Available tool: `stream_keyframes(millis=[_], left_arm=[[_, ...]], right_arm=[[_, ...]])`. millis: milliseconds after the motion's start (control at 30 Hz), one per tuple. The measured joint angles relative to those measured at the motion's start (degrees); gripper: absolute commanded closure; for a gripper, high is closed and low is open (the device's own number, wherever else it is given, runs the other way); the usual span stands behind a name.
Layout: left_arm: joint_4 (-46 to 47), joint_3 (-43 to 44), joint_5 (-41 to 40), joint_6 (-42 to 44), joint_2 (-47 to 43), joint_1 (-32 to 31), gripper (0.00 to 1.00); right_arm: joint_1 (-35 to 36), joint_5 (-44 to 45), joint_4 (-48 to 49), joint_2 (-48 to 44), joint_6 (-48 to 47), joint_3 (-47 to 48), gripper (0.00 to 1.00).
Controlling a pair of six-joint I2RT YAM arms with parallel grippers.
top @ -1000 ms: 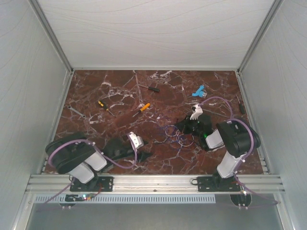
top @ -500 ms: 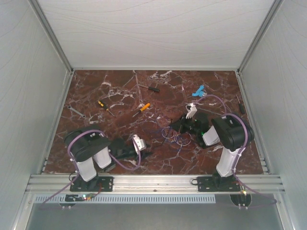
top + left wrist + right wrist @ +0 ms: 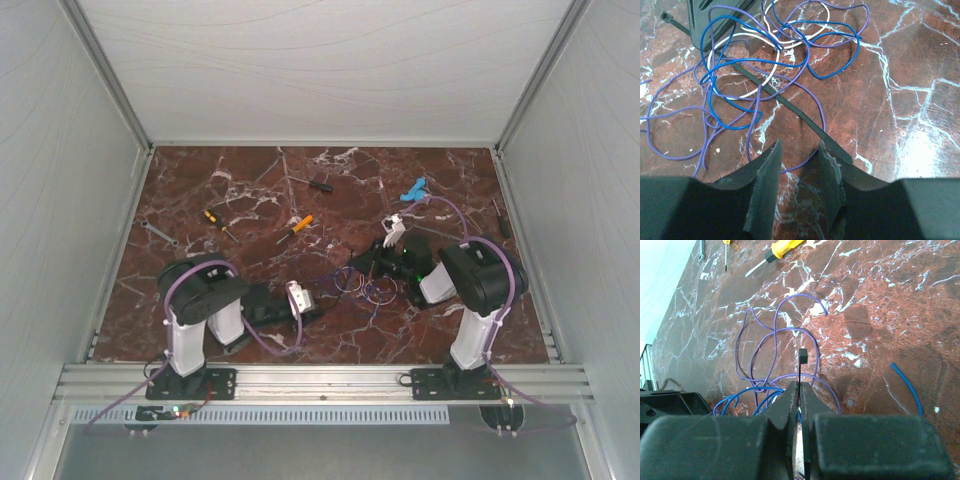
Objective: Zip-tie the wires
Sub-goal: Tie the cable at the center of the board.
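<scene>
On the red-brown marble tabletop (image 3: 200,190), the left gripper (image 3: 799,150) stands partly open and empty, just short of the tangle of thin purple, blue and white wires (image 3: 365,287) at mid-table. The right gripper (image 3: 801,387) pinches what looks like a thin black zip tie (image 3: 802,356).

Dark red marble-pattern table top (image 3: 450,170) sits inside white enclosure walls (image 3: 60,200). Loose tools lie on the far half, well apart: an orange-handled screwdriver (image 3: 301,223) mid-table, a yellow-and-black screwdriver (image 3: 212,218) to its left, a black-handled screwdriver (image 3: 318,184) further back, and a small silver wrench (image 3: 160,234) near the left edge. A light-blue plastic piece (image 3: 412,188), type unclear, is back right, and a slim dark tool (image 3: 500,218) lies along the right edge.
</scene>
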Motion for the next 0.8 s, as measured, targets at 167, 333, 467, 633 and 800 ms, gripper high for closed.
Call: stream_keyframes(millis=[167,333,467,633,800], left_arm=[[0.0,1.2,0.6,0.7,0.9,0.0,0.83],[0.0,2.8,2.1,1.3,2.1,0.0,0.96],[-0.2,3.6,3.3,1.3,2.6,0.0,0.94],[-0.5,3.9,4.6,1.2,2.6,-0.6,0.94],[-0.7,4.2,5.3,0.8,2.3,-1.5,0.96]], right_arm=[[0.3,-0.3,0.0,0.0,0.0,0.1,1.0],[0.7,-0.7,0.0,0.0,0.0,0.9,1.0],[0.8,-1.0,-0.1,0.0,0.0,1.2,1.0],[0.9,-1.0,-0.8,0.0,0.0,1.8,1.0],[0.9,-1.0,-1.0,0.1,0.0,2.0,1.0]])
